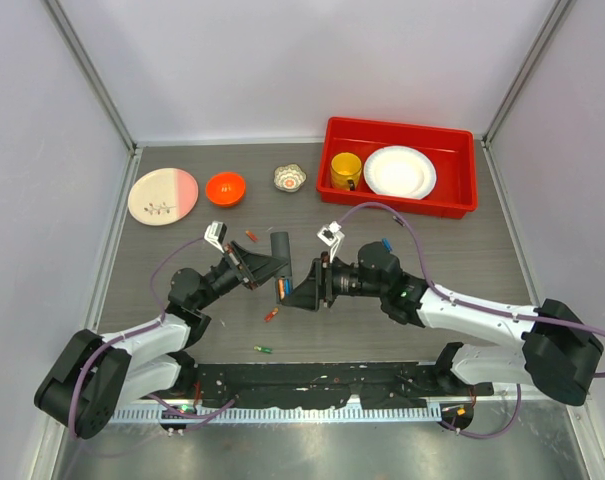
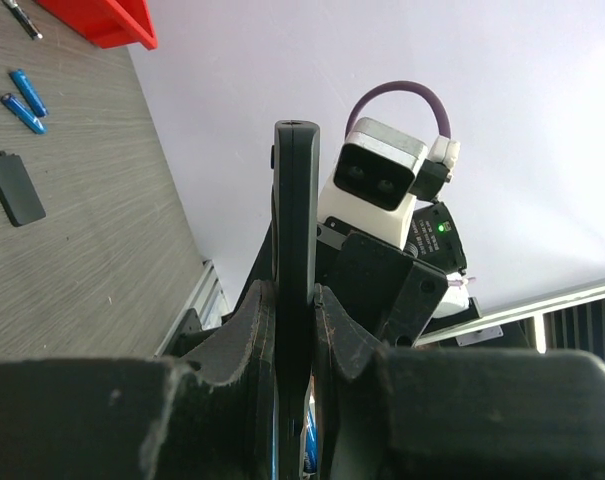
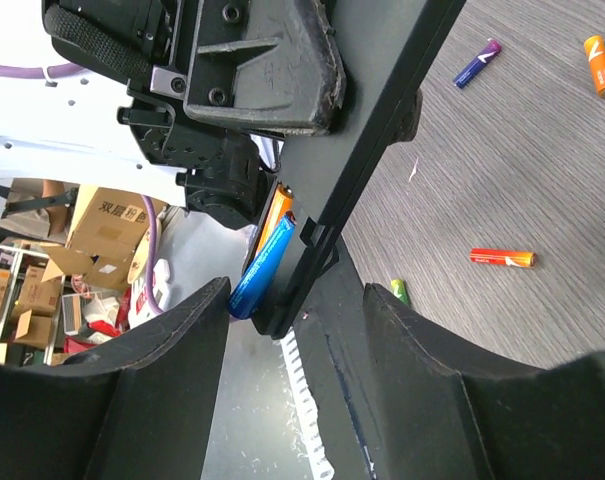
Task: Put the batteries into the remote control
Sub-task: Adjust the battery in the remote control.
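My left gripper is shut on the black remote control and holds it above the table, seen edge-on in the left wrist view. A blue battery and an orange battery sit in its open compartment; they also show in the top view. My right gripper is open, its fingers on either side of the remote's end. Loose batteries lie on the table: red, green, orange, blue.
A red tray holds a yellow mug and a white plate. An orange bowl, a pink-and-cream plate and a small cup stand at the back. A small black flat piece lies by two blue batteries.
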